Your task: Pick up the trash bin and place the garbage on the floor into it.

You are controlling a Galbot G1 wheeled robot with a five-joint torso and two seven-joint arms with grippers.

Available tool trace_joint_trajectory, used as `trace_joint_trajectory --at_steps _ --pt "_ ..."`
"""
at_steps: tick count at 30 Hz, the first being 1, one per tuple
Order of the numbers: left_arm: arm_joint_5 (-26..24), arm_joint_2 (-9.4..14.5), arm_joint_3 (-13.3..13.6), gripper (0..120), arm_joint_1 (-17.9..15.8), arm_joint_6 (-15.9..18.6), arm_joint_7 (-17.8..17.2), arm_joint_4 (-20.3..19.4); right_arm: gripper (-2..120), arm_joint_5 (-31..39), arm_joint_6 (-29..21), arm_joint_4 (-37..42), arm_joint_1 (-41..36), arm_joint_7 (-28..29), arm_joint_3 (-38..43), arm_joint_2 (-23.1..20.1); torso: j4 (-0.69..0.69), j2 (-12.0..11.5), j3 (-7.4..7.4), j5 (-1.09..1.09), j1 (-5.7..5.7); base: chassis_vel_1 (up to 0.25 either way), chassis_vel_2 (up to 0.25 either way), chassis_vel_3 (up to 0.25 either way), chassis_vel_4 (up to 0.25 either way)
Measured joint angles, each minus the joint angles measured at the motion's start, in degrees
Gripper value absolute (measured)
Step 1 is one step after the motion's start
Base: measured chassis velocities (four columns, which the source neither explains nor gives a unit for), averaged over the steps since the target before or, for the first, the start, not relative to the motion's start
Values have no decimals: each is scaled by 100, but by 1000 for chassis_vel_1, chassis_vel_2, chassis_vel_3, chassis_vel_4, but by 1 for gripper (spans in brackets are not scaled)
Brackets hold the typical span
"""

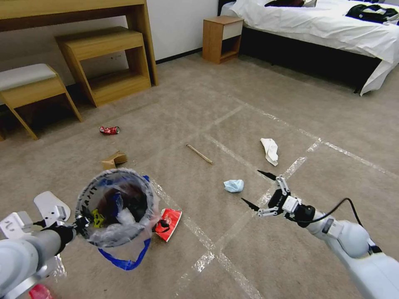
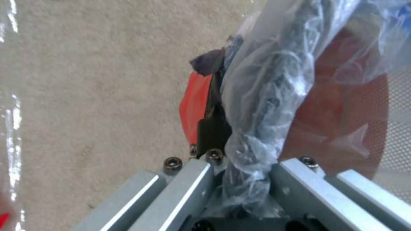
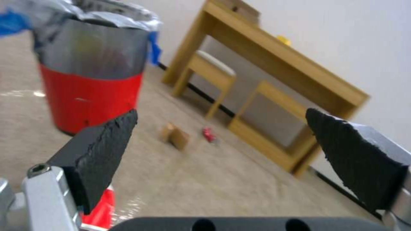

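My left hand (image 1: 81,224) is closed on the rim of the trash bin (image 1: 116,205) and holds it above the floor (image 1: 208,124), low on my left side. In the left wrist view the fingers (image 2: 214,128) pinch the clear plastic bag (image 2: 265,96) against the red wall of the bin. From the head camera I look down into the bin and I see dark and yellow things inside; the blue handle strip (image 1: 124,259) of the bag hangs under it.

My right hand (image 1: 259,189) is wide open, above the floor on my right, with nothing between its fingers. The pale blue face mask (image 1: 233,185) lies just beside it, toward the bin. The crumpled white tissue (image 1: 270,150) lies a little farther ahead, the wooden stick (image 1: 199,154) is near the middle.

A red wrapper (image 1: 168,223) lies next to the bin. The cardboard bit (image 1: 114,159) and the crushed red can (image 1: 109,130) lie farther, toward the wooden bench (image 1: 75,8).

The right wrist view shows the bin from the side, red below the bag, with the cardboard and the can behind it.
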Motion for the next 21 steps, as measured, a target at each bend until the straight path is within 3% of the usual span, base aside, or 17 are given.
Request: trace_joint_trajectory --at_steps 2,11,14,21 --pt "-114 48 -187 0 -27 0 -58 70 100 86 -88 -5 333 -90 -445 -94 -1 0 0 1 0 0 0 0 0" --pt "-292 329 -550 0 -82 0 -102 352 100 301 -342 -85 1594 -117 -1899 -169 -3 0 0 -1 0 0 0 0 0" --pt "-386 461 -783 0 -61 0 -79 459 100 542 -411 -487 2769 -122 -2948 49 2 0 0 -1 0 0 0 0 0" --pt "-341 396 -839 0 -50 0 -59 543 100 1056 -610 -1334 3940 -357 -4239 680 0 0 1 -1 0 0 0 0 0"
